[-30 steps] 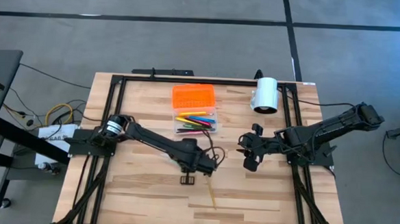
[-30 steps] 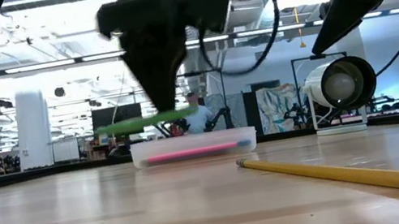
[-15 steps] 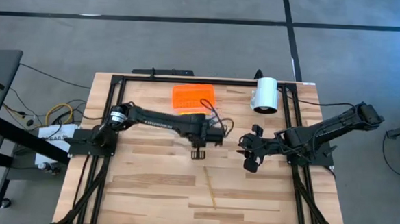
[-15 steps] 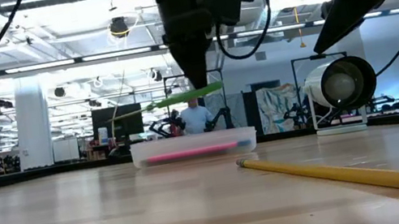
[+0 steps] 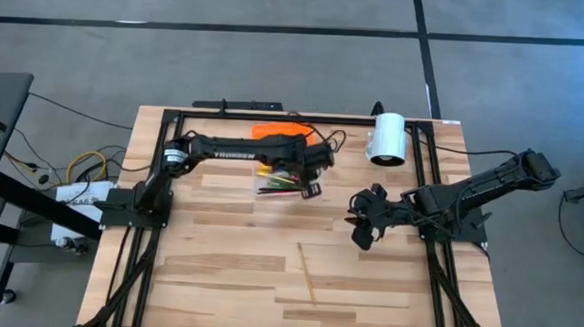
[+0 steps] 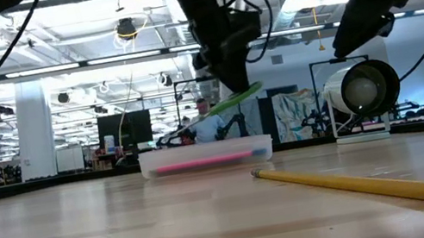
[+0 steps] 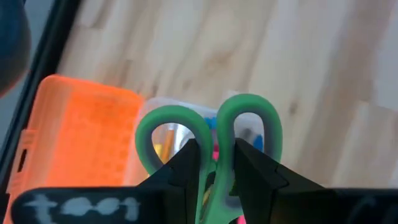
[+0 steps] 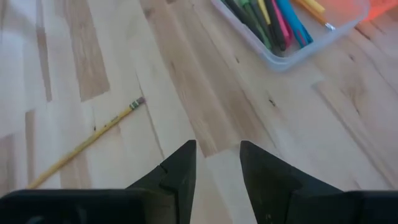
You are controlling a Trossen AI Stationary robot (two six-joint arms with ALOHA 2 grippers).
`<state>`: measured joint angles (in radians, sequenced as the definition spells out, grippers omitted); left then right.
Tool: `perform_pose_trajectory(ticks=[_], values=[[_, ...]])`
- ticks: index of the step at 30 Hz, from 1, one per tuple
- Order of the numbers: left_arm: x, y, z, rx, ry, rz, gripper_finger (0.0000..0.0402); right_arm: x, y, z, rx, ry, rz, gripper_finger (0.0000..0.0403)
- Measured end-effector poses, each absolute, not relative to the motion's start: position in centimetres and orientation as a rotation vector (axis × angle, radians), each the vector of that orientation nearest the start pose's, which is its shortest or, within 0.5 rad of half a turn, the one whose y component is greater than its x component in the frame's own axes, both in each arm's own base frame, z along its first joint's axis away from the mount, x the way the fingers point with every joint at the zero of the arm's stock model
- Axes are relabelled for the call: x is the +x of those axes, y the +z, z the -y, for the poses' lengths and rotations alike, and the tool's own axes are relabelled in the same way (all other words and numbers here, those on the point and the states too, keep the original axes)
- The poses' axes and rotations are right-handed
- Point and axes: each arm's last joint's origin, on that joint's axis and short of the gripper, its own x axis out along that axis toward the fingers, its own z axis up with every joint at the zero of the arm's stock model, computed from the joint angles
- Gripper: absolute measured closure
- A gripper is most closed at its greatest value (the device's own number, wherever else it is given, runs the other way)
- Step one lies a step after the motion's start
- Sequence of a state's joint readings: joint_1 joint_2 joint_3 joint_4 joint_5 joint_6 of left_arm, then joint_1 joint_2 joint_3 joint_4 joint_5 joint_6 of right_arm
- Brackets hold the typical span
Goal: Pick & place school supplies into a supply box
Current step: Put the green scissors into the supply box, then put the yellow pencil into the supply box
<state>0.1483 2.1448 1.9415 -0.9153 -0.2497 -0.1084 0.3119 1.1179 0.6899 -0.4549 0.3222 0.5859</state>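
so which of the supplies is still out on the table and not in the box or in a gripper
The yellow pencil, lying alone on the bare wood. The other pens lie in the clear box, and the green scissors are clamped in the left gripper.

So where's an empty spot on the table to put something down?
The near-left wood, left of the yellow pencil and below the left arm, is bare. So is the strip right of the pencil, below the right gripper. It's crowded at the far middle: the box, the left gripper holding scissors, and the white cylinder.
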Motion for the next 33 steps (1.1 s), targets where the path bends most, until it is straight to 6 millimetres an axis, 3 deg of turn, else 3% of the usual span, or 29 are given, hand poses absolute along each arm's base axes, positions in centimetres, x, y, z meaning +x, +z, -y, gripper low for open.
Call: perform_pose_trajectory(ticks=[8, 12, 22, 33], values=[[44.6, 24.8, -10.0, -0.155, 0.503, -1.092, 0.033, 20.5, 22.0, -5.6, 0.346, -0.299, -0.782, 0.0285], [44.4, 24.8, -10.4, -0.217, 0.502, -1.088, 0.033, 20.7, 22.2, -5.6, 0.367, -0.303, -0.755, 0.0285], [44.2, 24.6, -10.5, -0.185, 0.494, -1.124, 0.0329, 20.9, 22.4, -5.7, 0.377, -0.298, -0.728, 0.0285], [43.8, 24.2, -10.6, -0.151, 0.515, -1.161, 0.0255, 20.9, 22.4, -5.6, 0.37, -0.314, -0.72, 0.0285]])
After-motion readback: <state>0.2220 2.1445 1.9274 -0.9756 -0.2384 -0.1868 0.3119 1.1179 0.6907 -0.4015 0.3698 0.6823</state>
